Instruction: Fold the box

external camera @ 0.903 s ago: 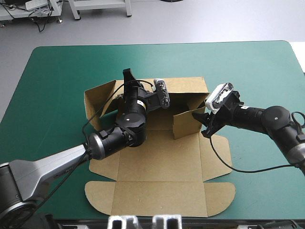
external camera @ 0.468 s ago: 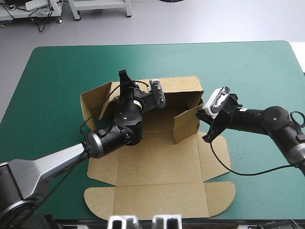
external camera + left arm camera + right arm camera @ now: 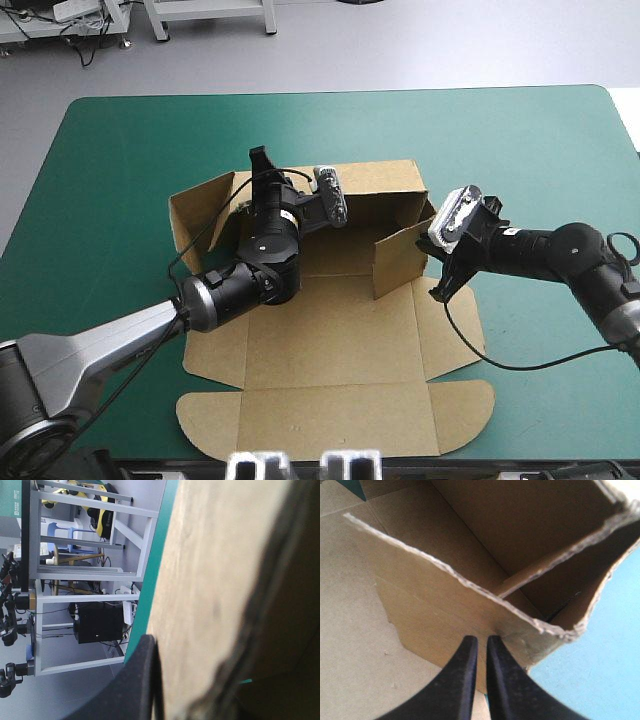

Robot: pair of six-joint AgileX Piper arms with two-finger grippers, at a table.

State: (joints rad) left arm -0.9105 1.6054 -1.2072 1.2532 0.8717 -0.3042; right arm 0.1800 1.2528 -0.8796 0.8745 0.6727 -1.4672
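High view: brown box lies at the middle of the bench, back walls raised, front lid flat | Left wrist view: left tool pinches a raised wall, board between its black fingers | Right wrist view: right tool nearly closed, tips against an upright side flap

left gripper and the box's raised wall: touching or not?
Touching. In the left wrist view the box wall passes between the two black fingers of the left gripper. One finger's edge lies flush against the board, with no gap showing.
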